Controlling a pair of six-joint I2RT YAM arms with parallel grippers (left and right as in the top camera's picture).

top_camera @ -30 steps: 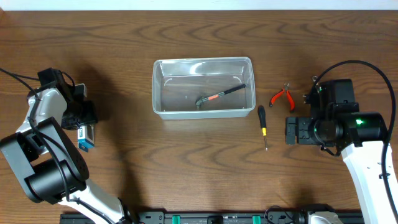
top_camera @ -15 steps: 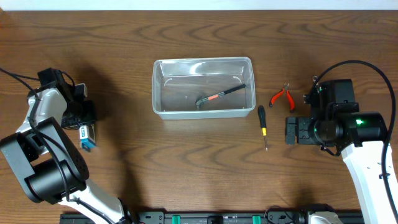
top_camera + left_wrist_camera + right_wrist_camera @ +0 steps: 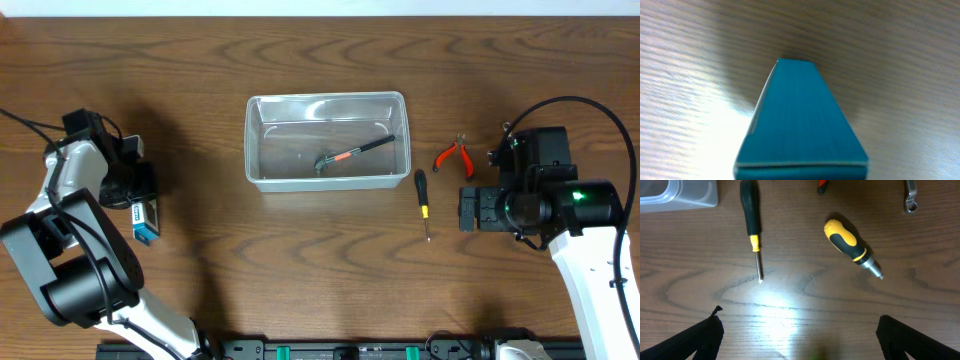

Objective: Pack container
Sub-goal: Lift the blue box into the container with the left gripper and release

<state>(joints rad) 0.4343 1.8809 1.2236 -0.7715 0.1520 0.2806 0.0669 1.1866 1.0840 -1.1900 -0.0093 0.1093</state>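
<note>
The container is a clear rectangular tub at the table's middle, and its corner shows in the right wrist view. A hammer with a black and red handle lies inside it. My left gripper is far left of the tub, shut on a blue box. That box takes up the lower middle of the left wrist view and hides the fingers. My right gripper is open and empty above bare wood, right of the tub.
A black and yellow screwdriver lies right of the tub. Red pliers lie beyond it. A stubby yellow and black driver and a metal wrench end show in the right wrist view.
The left gripper and the blue box have shifted slightly to the right. The right arm has not moved.
</note>
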